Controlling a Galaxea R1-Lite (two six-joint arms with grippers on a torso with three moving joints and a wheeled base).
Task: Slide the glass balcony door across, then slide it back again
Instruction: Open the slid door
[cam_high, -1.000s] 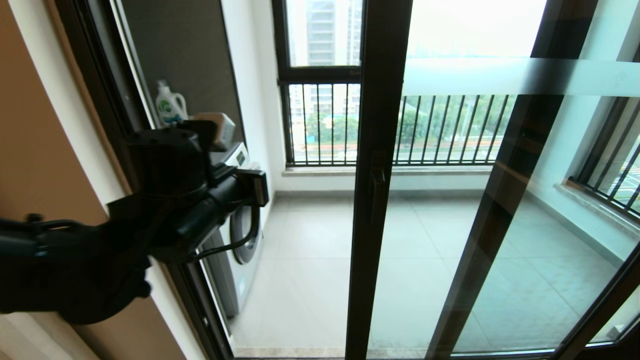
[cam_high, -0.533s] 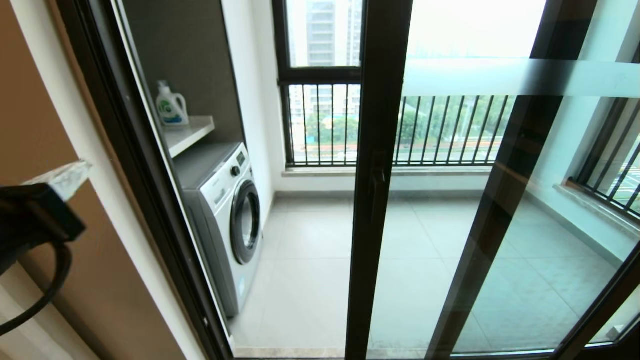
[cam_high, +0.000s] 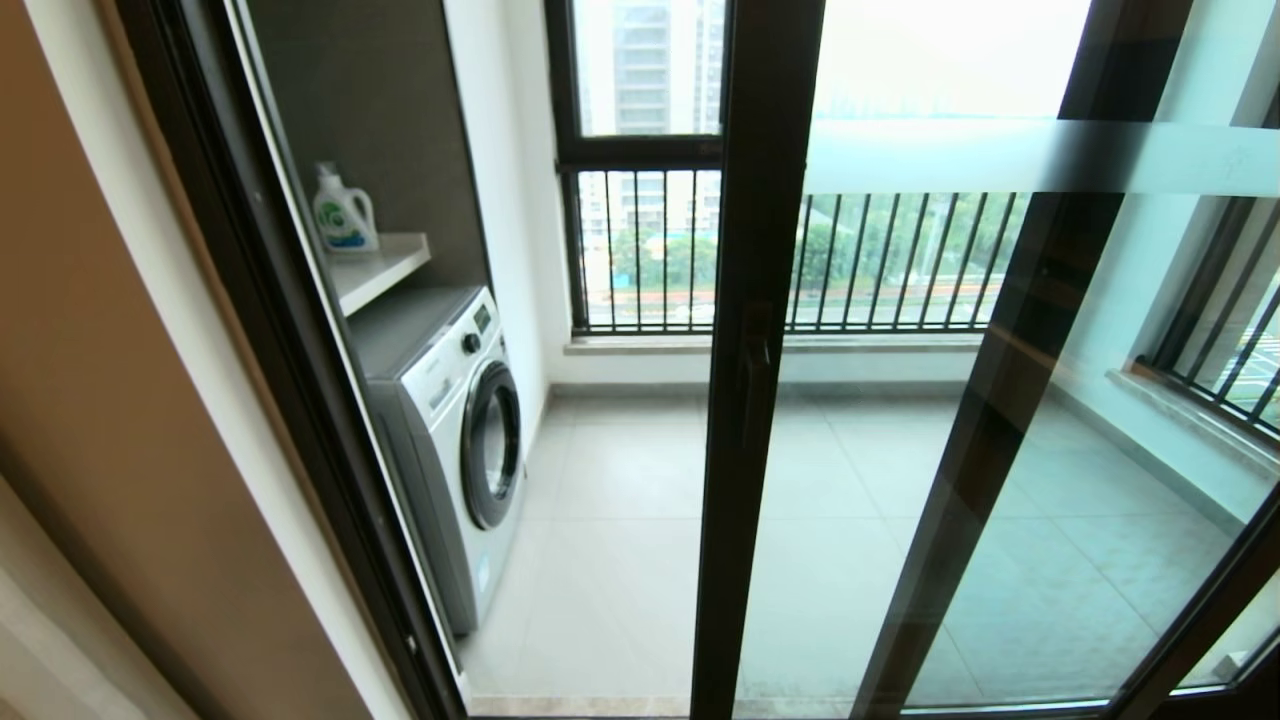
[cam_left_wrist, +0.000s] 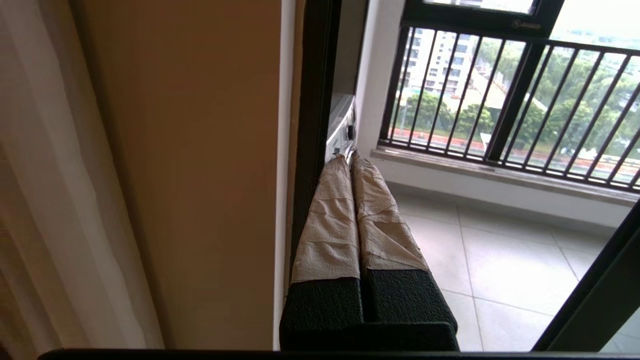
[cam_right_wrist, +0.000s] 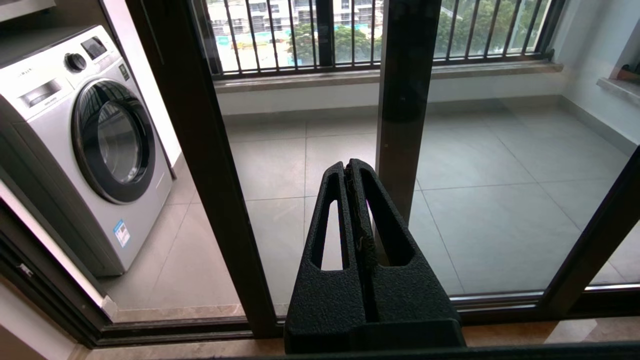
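The glass balcony door stands partly slid aside. Its dark leading stile runs down the middle of the head view and carries a small dark handle. A frosted band crosses the glass. Neither arm shows in the head view. My left gripper, its fingers wrapped in beige tape, is shut on nothing beside the tan wall and the dark door jamb. My right gripper is shut on nothing, low down, just before the door's glass and right of its stile.
Through the gap left of the stile stand a washing machine and a detergent bottle on a shelf. A second dark-framed panel lies behind the door's glass. A barred window closes the balcony's far side. A tan wall lies to the left.
My left arm, raised before the door opening a second ago, has drawn back to the left and out of the head view. The door has not moved.
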